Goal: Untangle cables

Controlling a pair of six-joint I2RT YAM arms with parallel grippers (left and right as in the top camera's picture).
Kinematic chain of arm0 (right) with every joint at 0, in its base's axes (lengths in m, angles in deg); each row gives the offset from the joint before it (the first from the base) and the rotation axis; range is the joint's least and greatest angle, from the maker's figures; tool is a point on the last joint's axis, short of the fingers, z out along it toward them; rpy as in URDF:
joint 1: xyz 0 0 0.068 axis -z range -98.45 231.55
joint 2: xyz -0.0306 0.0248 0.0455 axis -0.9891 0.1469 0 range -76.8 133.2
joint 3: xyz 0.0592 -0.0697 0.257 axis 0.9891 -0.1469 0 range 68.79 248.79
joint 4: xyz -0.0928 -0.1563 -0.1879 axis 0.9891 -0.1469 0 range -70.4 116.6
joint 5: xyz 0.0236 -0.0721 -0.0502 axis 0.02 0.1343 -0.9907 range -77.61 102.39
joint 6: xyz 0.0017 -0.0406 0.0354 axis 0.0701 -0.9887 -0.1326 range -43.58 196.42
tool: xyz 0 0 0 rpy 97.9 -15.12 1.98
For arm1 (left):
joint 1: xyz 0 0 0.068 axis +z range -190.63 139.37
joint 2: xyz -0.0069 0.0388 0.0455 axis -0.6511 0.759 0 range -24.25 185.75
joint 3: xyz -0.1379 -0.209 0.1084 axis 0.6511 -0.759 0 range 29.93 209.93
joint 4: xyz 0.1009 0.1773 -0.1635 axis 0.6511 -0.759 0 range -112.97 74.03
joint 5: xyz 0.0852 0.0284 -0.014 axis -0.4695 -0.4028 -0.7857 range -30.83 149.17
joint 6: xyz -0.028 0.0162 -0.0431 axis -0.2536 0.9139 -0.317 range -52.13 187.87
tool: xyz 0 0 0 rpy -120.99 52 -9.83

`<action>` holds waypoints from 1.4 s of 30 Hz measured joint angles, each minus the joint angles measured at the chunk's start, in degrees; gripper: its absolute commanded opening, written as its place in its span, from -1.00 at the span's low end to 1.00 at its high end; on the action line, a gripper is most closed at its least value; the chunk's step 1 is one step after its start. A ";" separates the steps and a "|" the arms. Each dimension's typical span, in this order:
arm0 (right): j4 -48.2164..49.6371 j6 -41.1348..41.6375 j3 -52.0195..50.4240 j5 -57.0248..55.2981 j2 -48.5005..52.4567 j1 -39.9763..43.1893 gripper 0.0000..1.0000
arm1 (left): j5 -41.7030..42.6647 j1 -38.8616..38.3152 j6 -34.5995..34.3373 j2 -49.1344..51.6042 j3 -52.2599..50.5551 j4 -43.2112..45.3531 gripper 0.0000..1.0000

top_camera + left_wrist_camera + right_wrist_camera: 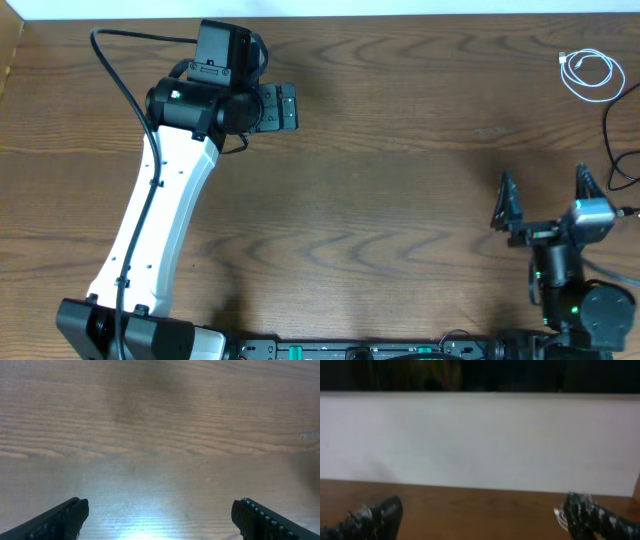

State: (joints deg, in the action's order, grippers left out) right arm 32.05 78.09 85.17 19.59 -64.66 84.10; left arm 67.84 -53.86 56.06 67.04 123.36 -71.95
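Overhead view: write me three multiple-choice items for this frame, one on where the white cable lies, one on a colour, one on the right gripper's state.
1. Where does the thin white coiled cable lie in the overhead view?
A. upper right corner of the brown wooden table
B. table centre
C. at the near left edge

2. What colour is the long link of the left arm?
A. orange
B. white
C. blue

3. How does the right gripper stand?
A. shut on the cable
B. shut, empty
C. open, empty

Answers:
1 A, the coil sits close to the top right edge.
2 B, the link is plainly white.
3 C, its fingers are spread with only bare wood between them.
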 measured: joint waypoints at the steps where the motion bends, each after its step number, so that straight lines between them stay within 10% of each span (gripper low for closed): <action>1: 1.57 0.00 -2.80 -0.17 -1.53 -0.02 0.99 | 0.00 0.00 0.00 0.00 0.00 0.02 0.93; 36: -9.27 0.00 -16.00 -3.65 -11.41 0.22 0.98 | -0.02 0.00 0.00 0.00 0.02 0.00 0.93; 42: -9.29 0.02 -16.00 -3.67 -11.41 0.22 0.99 | -4.07 0.00 0.02 0.00 0.02 -11.52 0.93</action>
State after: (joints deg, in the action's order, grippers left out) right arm 22.77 78.12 69.18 15.92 -76.07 84.32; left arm 63.77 -53.86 56.08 67.04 123.38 -83.47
